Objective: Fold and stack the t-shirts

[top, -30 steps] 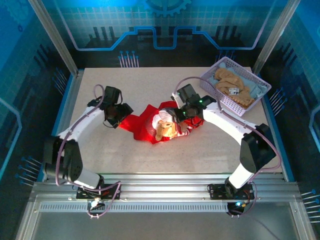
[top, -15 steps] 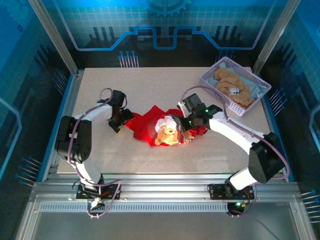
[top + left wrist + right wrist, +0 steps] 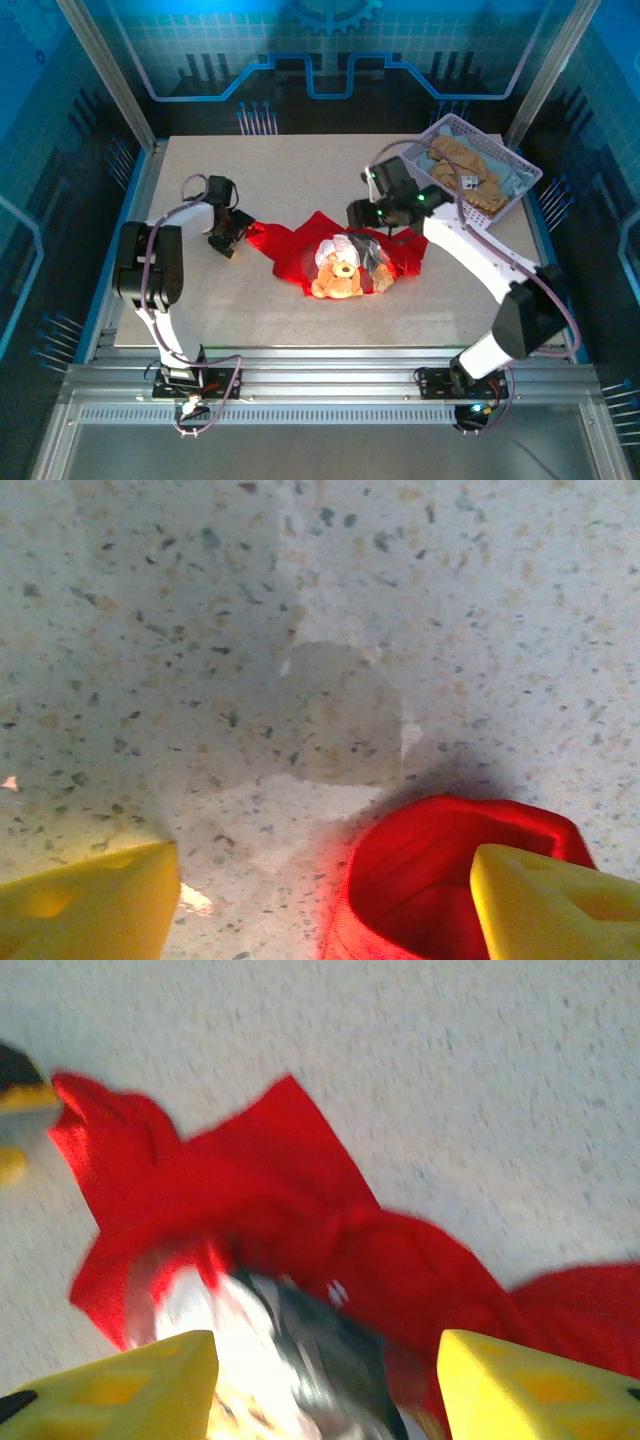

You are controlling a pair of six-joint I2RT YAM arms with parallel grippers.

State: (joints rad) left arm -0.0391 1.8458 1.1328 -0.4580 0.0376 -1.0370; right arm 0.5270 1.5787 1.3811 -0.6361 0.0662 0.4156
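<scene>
Plainly, the red tee [image 3: 290, 250] lies crumpled mid-tabletop [image 3: 300, 170] with its bear print up but creased. The right wrist view shows it blurred, and its lower part is cut off behind the yellow fingers [image 3: 120, 1380] of the right tool [image 3: 368, 215], which hangs released over the tee's 1 o'clock edge. The left tool [image 3: 230, 238] sits at the tee's 9 o'clock tip, likewise released, with a rolled red edge between its spread fingers touching one and running out of frame. A tan tee [image 3: 465, 160] and a blue-grey tee [image 3: 510, 180] are heaped in the basket [image 3: 510, 203] at the tabletop's 1 o'clock corner, their outlines hard to separate.
</scene>
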